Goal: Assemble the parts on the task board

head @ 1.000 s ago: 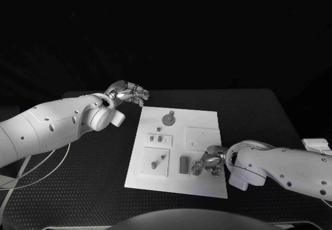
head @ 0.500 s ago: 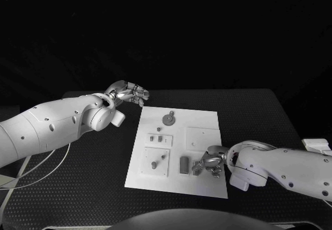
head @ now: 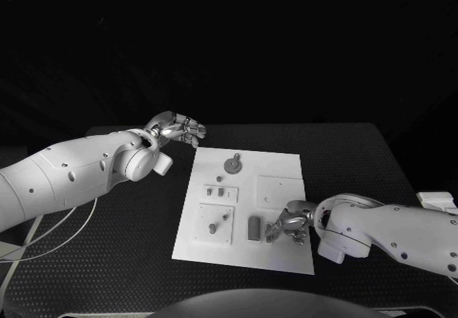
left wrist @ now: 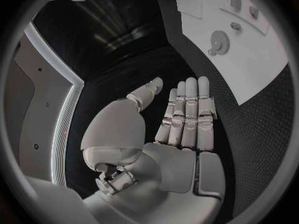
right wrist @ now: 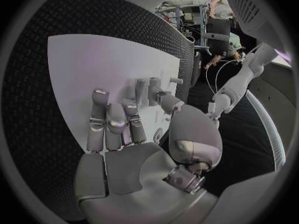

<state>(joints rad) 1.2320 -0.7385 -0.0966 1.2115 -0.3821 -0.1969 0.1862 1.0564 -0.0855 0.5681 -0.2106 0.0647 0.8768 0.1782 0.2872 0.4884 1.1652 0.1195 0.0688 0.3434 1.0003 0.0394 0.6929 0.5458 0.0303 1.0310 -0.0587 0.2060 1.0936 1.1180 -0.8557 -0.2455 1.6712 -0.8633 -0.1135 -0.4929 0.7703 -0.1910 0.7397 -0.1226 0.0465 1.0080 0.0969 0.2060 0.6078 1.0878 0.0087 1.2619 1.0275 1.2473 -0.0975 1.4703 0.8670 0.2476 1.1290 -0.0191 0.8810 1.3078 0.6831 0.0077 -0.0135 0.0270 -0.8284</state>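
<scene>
Head view: the task board [head: 282, 173] lies at the table's centre. On it, a round disc part [head: 233, 163] sits toward 12 o'clock, two small pegs [head: 216, 192] stand on a raised square at about 9 o'clock, and a further peg [head: 212, 228] stands in the square plate at 7 o'clock. A dark upright block [head: 253, 228] stands toward 6 o'clock. The right hand [head: 289, 227] is held above the board just beside that block, at roughly 5 o'clock, fingers curled downward; whether it holds a part cannot be told here. The left hand [head: 177, 128] hangs off the board beyond its 11 o'clock corner, holding nothing.

Left wrist view: the left hand [left wrist: 177, 119] is flat, fingers extended together, empty, well apart from the board [left wrist: 249, 59] and the disc part [left wrist: 219, 41].

Right wrist view: the right hand [right wrist: 121, 129] has its fingers stretched over the board [right wrist: 81, 69], tips near upright pegs [right wrist: 149, 89]; no grasp is plainly shown.

Judgement: several parts appear seated, yet assembly looks incomplete, with work in hand at the block
</scene>
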